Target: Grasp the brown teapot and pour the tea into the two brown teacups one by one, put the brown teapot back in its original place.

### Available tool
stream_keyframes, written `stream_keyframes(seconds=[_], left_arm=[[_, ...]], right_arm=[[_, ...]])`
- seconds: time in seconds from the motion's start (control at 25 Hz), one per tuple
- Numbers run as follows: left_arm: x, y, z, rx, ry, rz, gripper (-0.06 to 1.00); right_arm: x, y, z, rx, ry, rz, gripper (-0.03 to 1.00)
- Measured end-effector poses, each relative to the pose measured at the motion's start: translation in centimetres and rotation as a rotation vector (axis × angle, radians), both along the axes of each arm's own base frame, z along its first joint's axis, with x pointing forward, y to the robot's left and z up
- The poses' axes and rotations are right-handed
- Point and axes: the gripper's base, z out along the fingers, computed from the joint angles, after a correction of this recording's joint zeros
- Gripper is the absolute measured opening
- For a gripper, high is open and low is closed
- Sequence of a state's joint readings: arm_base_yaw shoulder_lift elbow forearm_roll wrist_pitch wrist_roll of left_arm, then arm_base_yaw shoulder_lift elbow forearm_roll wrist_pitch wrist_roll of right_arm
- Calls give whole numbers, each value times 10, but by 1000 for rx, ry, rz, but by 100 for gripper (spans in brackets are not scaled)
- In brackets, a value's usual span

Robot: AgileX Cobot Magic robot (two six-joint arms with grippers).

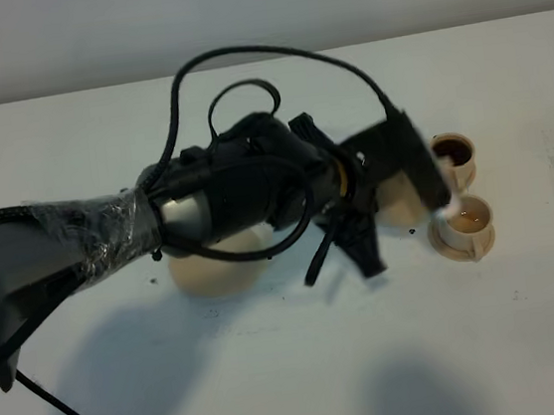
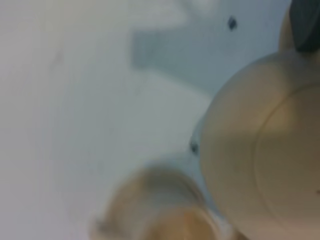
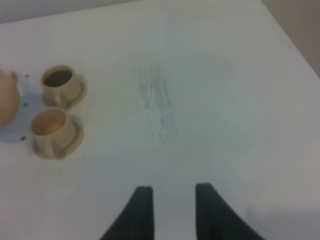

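My left gripper (image 1: 385, 170) reaches across to the right and is shut on the brown teapot (image 1: 397, 201), holding it beside the two brown teacups. The arm hides most of the pot. In the left wrist view the pot (image 2: 260, 165) fills the right side, with a dark finger (image 2: 305, 25) at its edge and a blurred cup (image 2: 160, 210) below. The far cup (image 1: 454, 157) holds dark tea (image 1: 454, 151). The near cup (image 1: 467, 224) holds a little paler tea (image 1: 470, 217). The teapot's saucer (image 1: 214, 270) stands empty under the arm. My right gripper (image 3: 172, 210) is open and empty above bare table.
The right wrist view shows both cups (image 3: 60, 82) (image 3: 50, 129) on their small saucers and the teapot's edge (image 3: 7, 100). A scuffed patch (image 3: 157, 100) marks the white table. A black cable (image 1: 241, 66) loops above the left arm. Small dark spots lie near the cups.
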State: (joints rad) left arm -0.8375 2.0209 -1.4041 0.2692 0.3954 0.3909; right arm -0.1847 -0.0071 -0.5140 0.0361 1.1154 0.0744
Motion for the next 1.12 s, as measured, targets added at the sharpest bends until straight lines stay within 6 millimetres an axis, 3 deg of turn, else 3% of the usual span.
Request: stream_keyframes(seconds=[0.16, 0.72, 1.12], left_arm=[[-4, 6, -12, 73, -16, -83, 12], [3, 0, -7, 69, -177, -218, 12], [9, -7, -22, 101, -255, -323, 12]], right_arm=[[0, 0, 0, 0, 0, 0, 22], [0, 0, 0, 0, 0, 0, 22], [0, 0, 0, 0, 0, 0, 23]])
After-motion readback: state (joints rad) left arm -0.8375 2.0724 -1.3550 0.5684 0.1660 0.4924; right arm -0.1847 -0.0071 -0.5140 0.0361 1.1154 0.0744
